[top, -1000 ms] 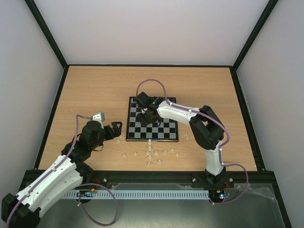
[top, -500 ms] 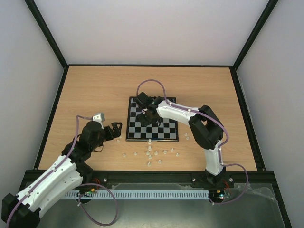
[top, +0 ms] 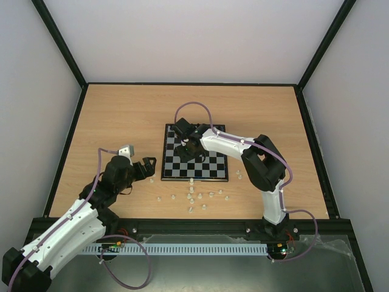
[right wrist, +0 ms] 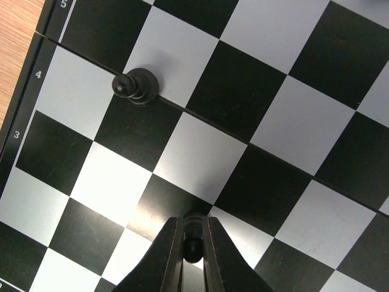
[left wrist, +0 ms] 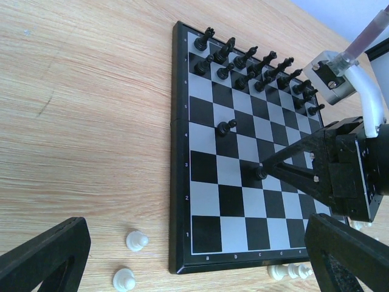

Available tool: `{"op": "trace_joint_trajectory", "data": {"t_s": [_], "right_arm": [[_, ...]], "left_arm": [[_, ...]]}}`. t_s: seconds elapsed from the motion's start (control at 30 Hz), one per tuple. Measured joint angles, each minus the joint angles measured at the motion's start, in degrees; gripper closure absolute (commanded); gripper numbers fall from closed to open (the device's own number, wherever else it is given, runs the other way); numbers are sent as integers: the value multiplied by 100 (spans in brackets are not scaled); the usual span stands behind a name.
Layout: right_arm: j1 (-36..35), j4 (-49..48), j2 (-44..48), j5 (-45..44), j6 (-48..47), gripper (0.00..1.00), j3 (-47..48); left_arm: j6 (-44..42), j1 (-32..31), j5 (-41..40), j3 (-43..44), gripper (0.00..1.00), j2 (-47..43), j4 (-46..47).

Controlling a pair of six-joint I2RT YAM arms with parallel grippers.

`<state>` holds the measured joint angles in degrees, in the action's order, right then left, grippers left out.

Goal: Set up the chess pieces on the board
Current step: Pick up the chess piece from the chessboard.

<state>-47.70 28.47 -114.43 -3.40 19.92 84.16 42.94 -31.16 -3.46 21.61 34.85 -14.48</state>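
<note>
The board lies at mid table, also in the left wrist view and right wrist view. My right gripper is shut on a black pawn just over the board; it also shows from above and in the left wrist view. Another black pawn stands apart, also in the left wrist view. Black pieces fill the far rows. White pieces lie loose on the table before the board. My left gripper is open and empty, left of the board.
Two white pawns lie on the wood between my left fingers, near the board's corner. More white pieces lie along the board's near edge. Black frame rails and pale walls bound the table.
My right gripper has shifted very slightly over the board with the black pawn. The left arm has barely moved.
</note>
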Motion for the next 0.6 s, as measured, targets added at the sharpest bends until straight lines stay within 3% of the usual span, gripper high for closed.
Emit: {"op": "trace_joint_trajectory", "data": {"t_s": [0.33,0.6], "right_arm": [[50,52,0,-133,-48,96,31],[616,337,-15,-345,-122,96,533]], "left_arm": [[0,0,2,-24,1,7,11],[-7,0,2,-24,1,83,44]]}}
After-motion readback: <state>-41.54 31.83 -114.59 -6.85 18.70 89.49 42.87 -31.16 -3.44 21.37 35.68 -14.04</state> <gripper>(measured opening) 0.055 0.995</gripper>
